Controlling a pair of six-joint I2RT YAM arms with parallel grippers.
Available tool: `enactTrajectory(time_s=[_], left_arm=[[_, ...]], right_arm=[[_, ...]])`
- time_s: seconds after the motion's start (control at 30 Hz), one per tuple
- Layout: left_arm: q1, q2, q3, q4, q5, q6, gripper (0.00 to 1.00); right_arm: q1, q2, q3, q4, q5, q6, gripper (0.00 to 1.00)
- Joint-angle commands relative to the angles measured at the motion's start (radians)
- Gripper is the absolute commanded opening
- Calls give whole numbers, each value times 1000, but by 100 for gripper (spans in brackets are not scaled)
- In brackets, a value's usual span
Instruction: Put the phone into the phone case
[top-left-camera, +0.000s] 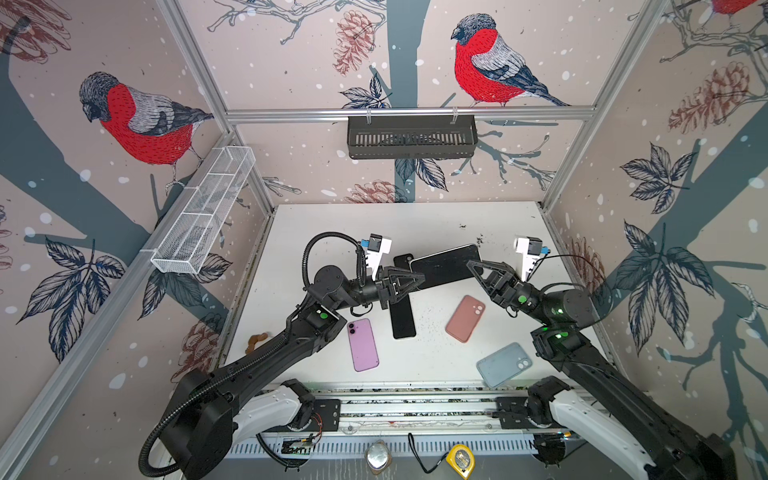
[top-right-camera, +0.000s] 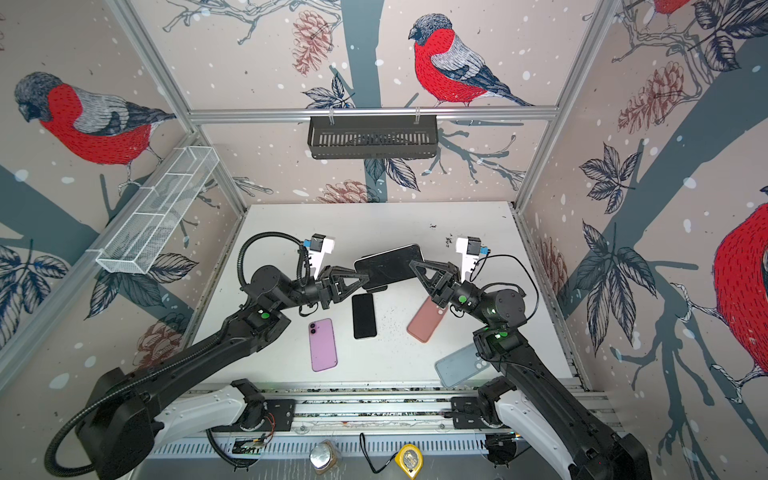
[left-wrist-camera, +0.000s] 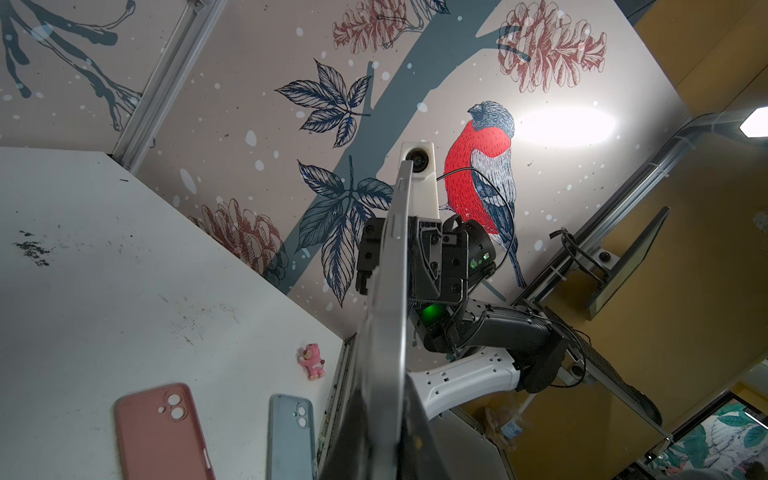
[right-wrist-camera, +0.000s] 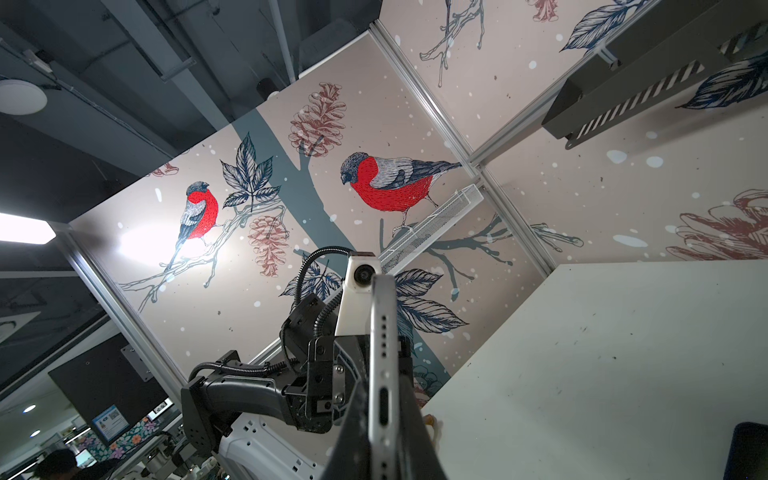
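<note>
You seem to be at the carrying step: the phone (top-left-camera: 446, 266) hangs above the worktop (top-left-camera: 415, 224) in the middle of both top views, not yet at any case. Your left tool (top-left-camera: 420, 279) pinches its left end and your right tool (top-left-camera: 473, 267) pinches its right end. The pink case (top-left-camera: 465, 318) lies just lower right of centre, the blue case (top-left-camera: 503, 364) further lower right, both apart from the phone. Next, I judge, one tool must let go so the other can lower the phone, squared up, into a case; which fits I cannot tell.
</note>
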Motion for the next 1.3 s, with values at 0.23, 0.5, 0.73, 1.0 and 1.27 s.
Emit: enactTrajectory(time_s=[0.23,0.5,0.73,1.0,1.27], left_arm=[[29,-27,201,-548,39,358,0],[140,-26,308,-797,179,499,0],[172,-16,310,-803,286,488,0],[173,-16,296,-756,312,440,0],[173,-13,275,-691,319,390,0]], right_arm=[[-84,-27,118,-371,-110,-233,62],[-264,-1,84,-390,-478,-217,64],[-243,8,-49,131,-540,120,62],[-216,104,-38,76,-502,85,50],[-127,140,-12,83,-477,54,43]])
